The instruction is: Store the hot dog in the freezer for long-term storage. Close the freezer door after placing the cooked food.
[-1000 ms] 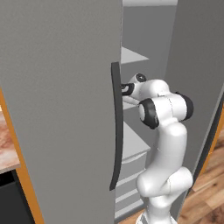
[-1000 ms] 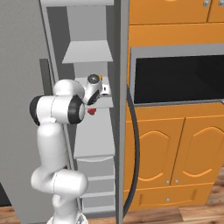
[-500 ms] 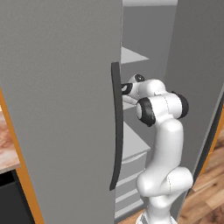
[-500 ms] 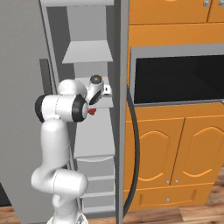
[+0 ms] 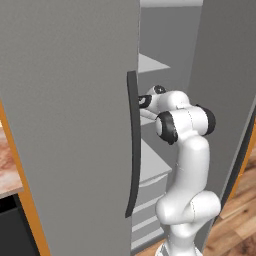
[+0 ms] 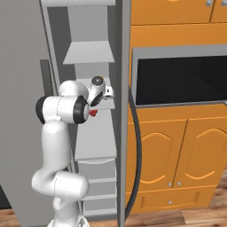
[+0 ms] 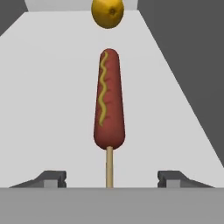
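1. Hot dog: reddish-brown sausage, yellow mustard squiggle, pale stick pointing at the gripper.
2. It lies flat on the white freezer shelf.
3. Gripper fingers spread, stick between them, untouched.
4. Count: one hot dog, one yellow ball behind it.

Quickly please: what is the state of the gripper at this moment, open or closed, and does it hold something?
Gripper: open, fingertips wide apart, holding nothing. The hot dog lies on the freezer shelf between and ahead of them.
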